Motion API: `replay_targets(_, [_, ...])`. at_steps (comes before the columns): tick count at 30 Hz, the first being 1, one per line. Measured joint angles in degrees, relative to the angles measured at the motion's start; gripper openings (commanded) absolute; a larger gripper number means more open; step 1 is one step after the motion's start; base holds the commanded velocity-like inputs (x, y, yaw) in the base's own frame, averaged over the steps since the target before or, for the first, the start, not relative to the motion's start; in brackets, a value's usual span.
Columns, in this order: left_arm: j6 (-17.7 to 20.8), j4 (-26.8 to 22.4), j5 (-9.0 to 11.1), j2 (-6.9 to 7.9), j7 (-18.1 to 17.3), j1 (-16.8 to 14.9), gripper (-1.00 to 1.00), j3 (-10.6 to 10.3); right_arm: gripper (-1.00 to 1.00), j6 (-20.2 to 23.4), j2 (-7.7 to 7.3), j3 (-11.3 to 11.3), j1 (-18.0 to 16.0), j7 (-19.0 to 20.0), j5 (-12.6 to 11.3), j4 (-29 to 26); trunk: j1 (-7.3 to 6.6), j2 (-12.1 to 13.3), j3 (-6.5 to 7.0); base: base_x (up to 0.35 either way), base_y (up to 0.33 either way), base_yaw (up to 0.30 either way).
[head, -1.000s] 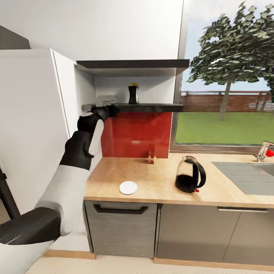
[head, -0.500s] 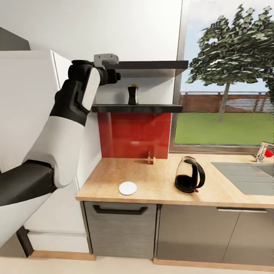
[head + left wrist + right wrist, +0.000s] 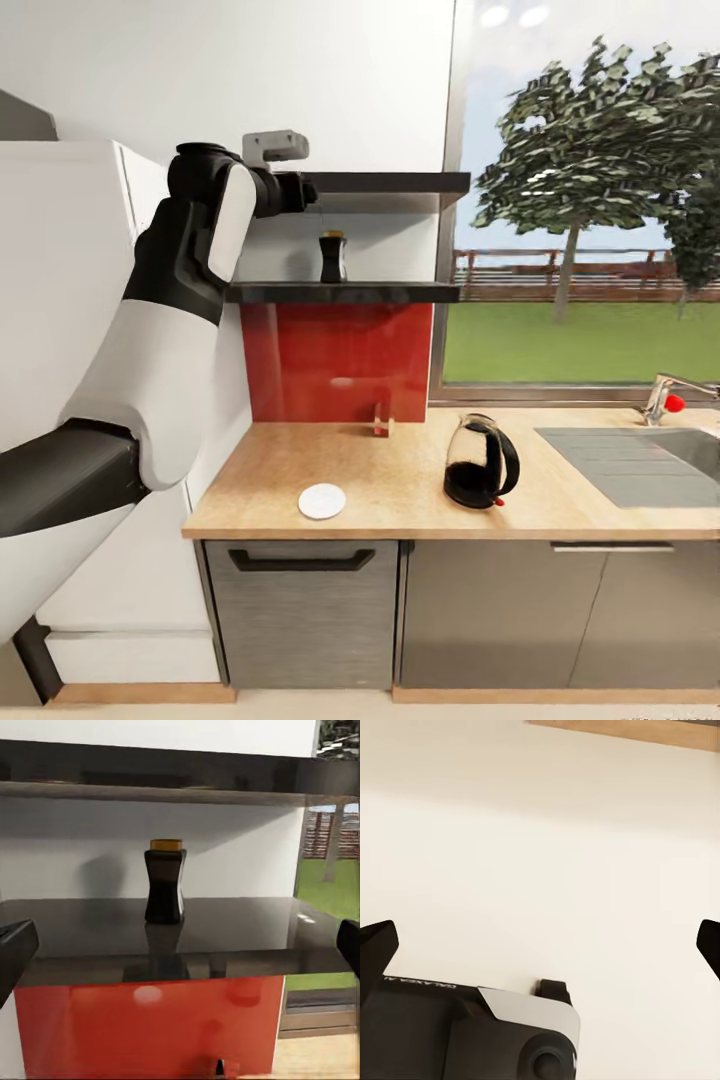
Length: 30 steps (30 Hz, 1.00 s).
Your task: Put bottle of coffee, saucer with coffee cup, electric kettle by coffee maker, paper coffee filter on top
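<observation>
The left claw (image 3: 180,945), jaws wide apart, faces the bottle of coffee (image 3: 331,256), which stands untouched on the shelf (image 3: 390,292). The electric kettle (image 3: 478,474) and saucer (image 3: 322,501) sit on the surface (image 3: 400,490); most steps remain.

Faint pale lettering showing on the dark robot base (image 3: 416,1020) in the right wrist view, too blurred to be reading out, no label legible on the bottle of coffee (image 3: 165,881), no other text, numbers or signs appearing anywhere

Left arm (image 3: 180,330) raised high, its tool (image 3: 296,191) spread wide.
</observation>
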Motion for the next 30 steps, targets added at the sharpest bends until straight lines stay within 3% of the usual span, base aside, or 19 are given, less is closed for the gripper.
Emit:
replay_targets(9, [0.07, 12.74, -0.01, 0.00, 0.06, 0.00, 1.00, 0.54, 1.00, 0.13, -0.06, 0.07, -0.01, 0.01, 0.18, 0.01, 0.01, 0.01, 0.28, 0.000, 0.000, -0.038])
replay_targets(22, [-4.13, 16.94, 0.06, 0.00, -4.16, 4.21, 1.00, 0.46, 1.00, -0.09, -0.04, -0.04, -0.05, 0.05, 0.09, -0.12, 0.01, 0.00, 0.27, 0.000, 0.000, 0.000])
replay_targets(30, [-6.70, 19.52, 0.09, 0.00, -3.20, 6.81, 1.00, 0.43, 1.00, -0.06, -0.06, -0.10, -0.22, 0.07, 0.14, -0.14, 0.01, 0.00, 0.27, 0.000, 0.000, 0.000])
